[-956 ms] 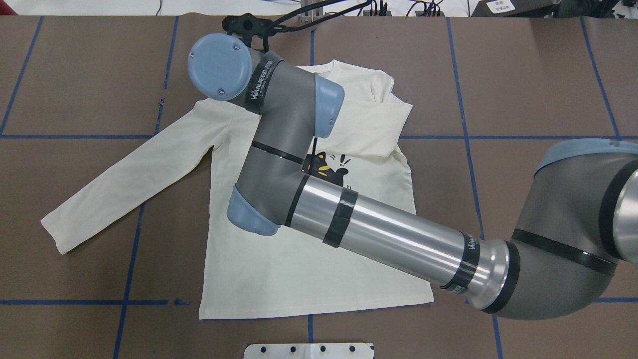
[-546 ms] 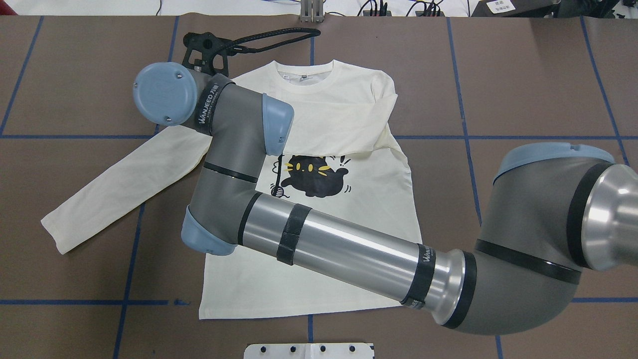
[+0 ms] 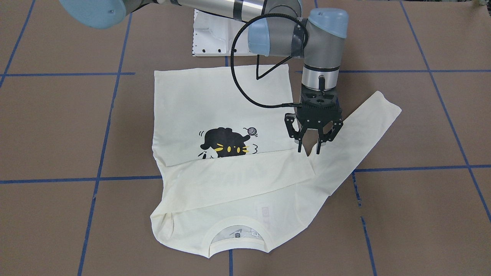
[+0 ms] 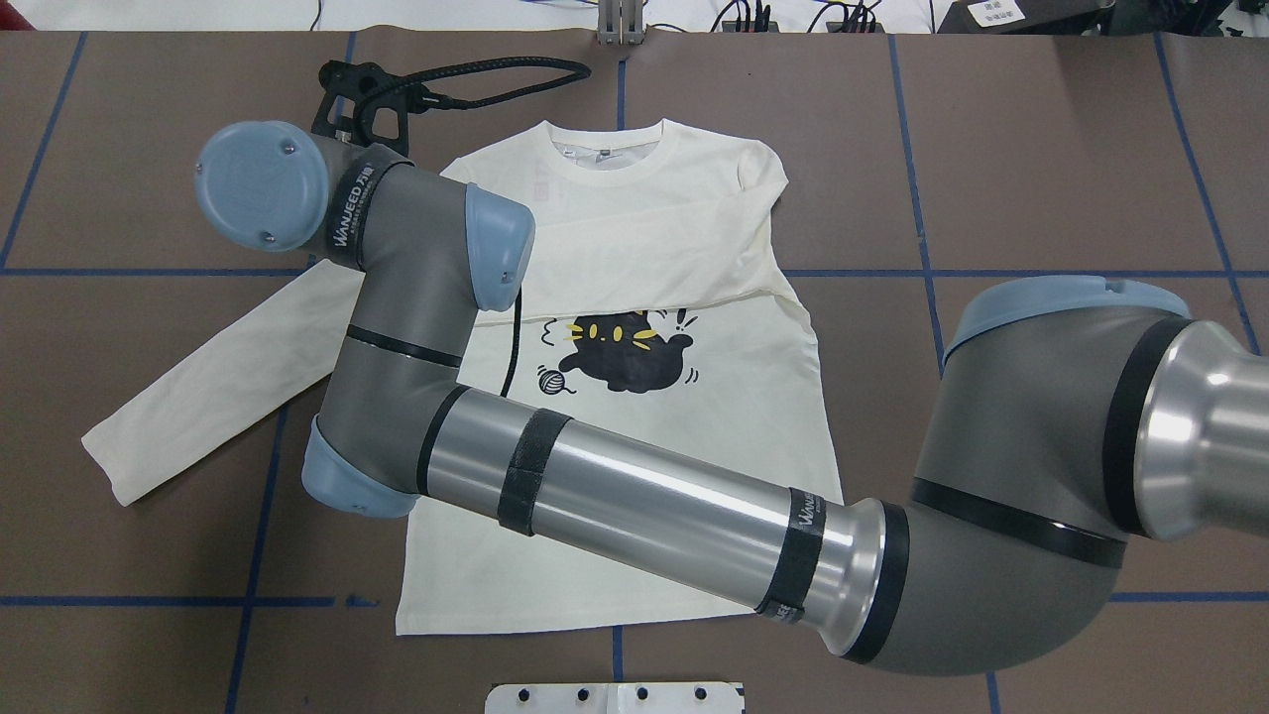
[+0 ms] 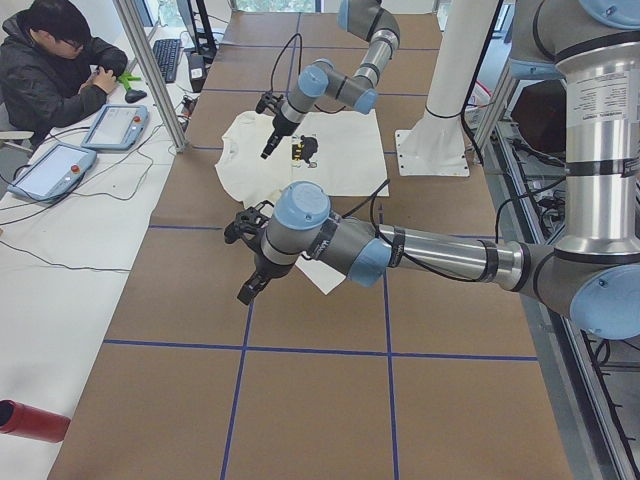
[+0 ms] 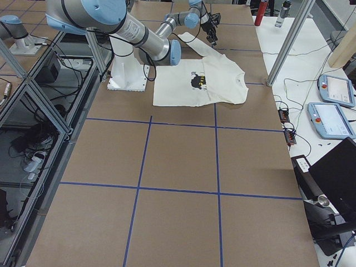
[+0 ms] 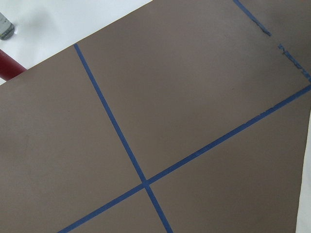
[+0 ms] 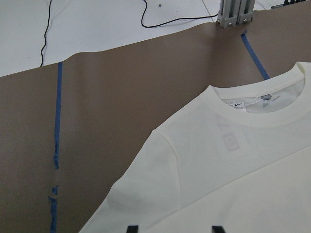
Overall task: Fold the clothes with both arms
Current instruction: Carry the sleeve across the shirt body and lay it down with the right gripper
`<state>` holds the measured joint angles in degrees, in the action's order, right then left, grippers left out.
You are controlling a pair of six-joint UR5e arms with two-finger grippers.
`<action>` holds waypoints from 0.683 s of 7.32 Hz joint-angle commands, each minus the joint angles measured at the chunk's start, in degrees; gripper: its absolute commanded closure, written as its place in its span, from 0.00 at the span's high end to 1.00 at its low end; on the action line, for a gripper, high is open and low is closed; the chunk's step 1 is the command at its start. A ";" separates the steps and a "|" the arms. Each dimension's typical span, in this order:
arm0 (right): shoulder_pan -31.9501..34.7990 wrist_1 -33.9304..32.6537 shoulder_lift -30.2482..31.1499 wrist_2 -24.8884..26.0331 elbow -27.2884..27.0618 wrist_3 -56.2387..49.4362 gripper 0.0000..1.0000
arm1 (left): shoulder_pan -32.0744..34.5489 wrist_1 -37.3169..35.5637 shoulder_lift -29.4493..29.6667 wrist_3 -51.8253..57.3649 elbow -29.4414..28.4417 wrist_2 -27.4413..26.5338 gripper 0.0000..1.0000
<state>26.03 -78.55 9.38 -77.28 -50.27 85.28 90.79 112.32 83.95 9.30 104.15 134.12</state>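
The cream-white shirt [image 4: 694, 426] lies flat, front up, with the black cat print [image 4: 615, 347] showing; it also shows in the front view [image 3: 215, 103]. One sleeve [image 4: 634, 263] is folded across the chest. The other sleeve [image 4: 208, 387] stretches out over the table. My right arm [image 4: 634, 506] reaches across the shirt. My right gripper [image 3: 309, 150] hangs open and empty well above the shoulder of the outstretched sleeve; its fingertips [image 8: 132, 228] stand apart. My left gripper [image 5: 250, 255] shows only in the exterior left view, away from the shirt; it is empty, but I cannot tell whether it is open or closed.
The white base plate [image 4: 615, 697] sits at the table's near edge. Blue tape lines [image 4: 258, 496] cross the brown table. An operator [image 5: 60, 60] sits by teach pendants [image 5: 115, 125] off the far side. A red bottle [image 5: 30, 420] lies off the table's edge.
My right arm has swung to the left across the shirt. Its gripper has moved a little way outward above the shoulder of the outstretched sleeve, uncovering the cat print.
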 commanded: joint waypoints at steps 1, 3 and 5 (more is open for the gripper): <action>2.68 -0.63 -1.29 -6.60 0.00 -0.55 0.99 | -0.09 0.26 1.20 -0.07 0.00 0.09 0.99; 9.44 -10.32 -0.60 -18.12 -4.71 -6.39 1.00 | -0.26 9.43 0.34 -0.24 0.26 0.35 1.00; 15.68 -18.89 7.44 -26.57 -16.99 -16.41 1.00 | -6.90 11.60 0.33 -10.37 1.13 7.33 0.99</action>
<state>37.62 -92.35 11.93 -98.26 -59.90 75.27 88.05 122.04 84.38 5.25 104.54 137.06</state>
